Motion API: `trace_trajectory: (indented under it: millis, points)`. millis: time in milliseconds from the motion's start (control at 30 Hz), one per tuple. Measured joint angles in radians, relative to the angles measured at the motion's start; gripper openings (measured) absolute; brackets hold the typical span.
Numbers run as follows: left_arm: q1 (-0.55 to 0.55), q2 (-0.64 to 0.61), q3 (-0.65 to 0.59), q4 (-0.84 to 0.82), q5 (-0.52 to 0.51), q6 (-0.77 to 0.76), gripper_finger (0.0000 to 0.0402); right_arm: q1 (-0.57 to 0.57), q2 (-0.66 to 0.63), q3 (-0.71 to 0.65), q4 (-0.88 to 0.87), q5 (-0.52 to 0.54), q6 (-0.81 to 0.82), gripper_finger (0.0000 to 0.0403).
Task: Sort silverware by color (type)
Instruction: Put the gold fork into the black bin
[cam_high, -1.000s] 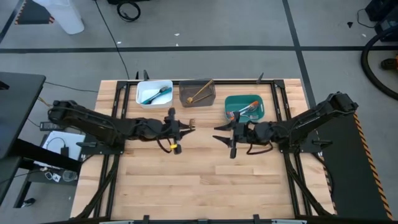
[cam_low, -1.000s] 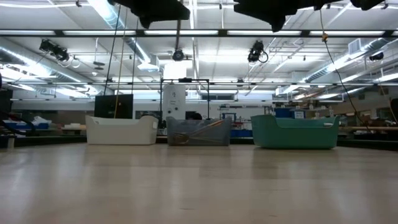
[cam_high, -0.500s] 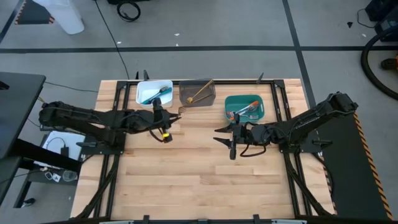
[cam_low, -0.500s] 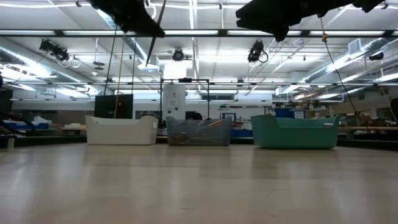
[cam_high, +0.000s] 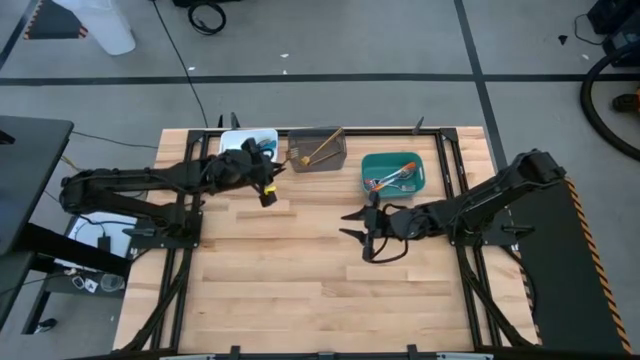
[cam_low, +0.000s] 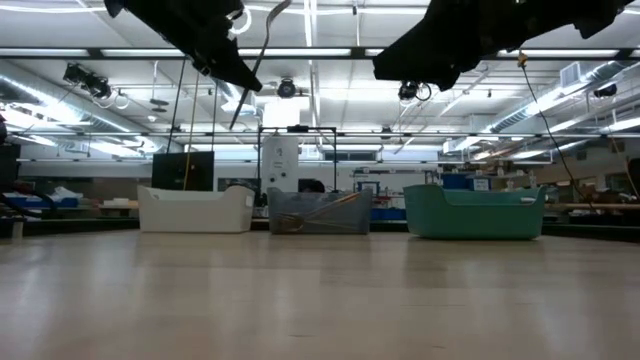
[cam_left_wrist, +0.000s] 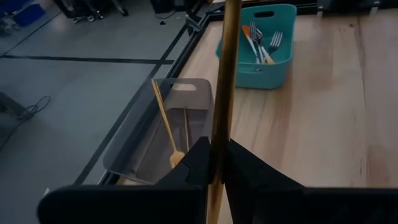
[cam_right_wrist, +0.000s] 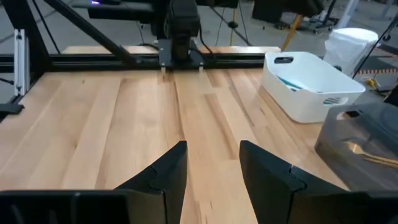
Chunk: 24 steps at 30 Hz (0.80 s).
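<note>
Wooden table (cam_high: 300, 270), unlabelled bins (cam_high: 384, 172), golden-tan fork (cam_left_wrist: 222, 93)

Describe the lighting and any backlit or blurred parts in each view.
Low view: bright ceiling lights turn both arms into black silhouettes, as they do the held fork. Left wrist view: the golden-tan handle is close and soft between the left gripper jaws. High view: even light, faint shadows. Right wrist view: the grey bin looks soft.

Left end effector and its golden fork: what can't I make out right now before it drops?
- Golden-handled fork: left wrist view cuts off its tines at the frame top.
- Left end effector: high view, the arm covers the white bin, so its contents are hidden.
- Grey bin: low view, wall blurs the contents.
- Right end effector, open: it is clearly well above the table.
</note>
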Motion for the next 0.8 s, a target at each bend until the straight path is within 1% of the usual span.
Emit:
trace_trajectory:
  millis: [100, 233, 367, 467, 667, 800]
  points:
    - [0.039, 0.001, 0.000, 0.011, 0.038, 0.022, 0.0035, 0.000, 0.006, 0.000, -0.004, 0.000, 0.012, 0.0158]
    - [0.081, 0.032, 0.001, 0.020, 0.071, 0.037, 0.0035, 0.000, -0.004, 0.000, -0.020, 0.005, 0.083, 0.0158]
    - [0.113, 0.105, 0.001, 0.027, 0.098, 0.032, 0.0035, 0.000, -0.005, 0.000, -0.041, 0.004, 0.129, 0.0158]
    - [0.134, 0.164, 0.001, 0.069, 0.113, 0.023, 0.0035, 0.005, 0.003, 0.000, -0.063, 0.001, 0.179, 0.0158]
    - [0.183, 0.273, 0.001, 0.188, 0.157, 0.036, 0.0036, 0.042, 0.057, 0.000, -0.070, -0.003, 0.251, 0.0158]
    - [0.224, 0.325, 0.016, 0.199, 0.198, 0.036, 0.0036, 0.062, 0.087, 0.000, -0.065, 0.015, 0.278, 0.0158]
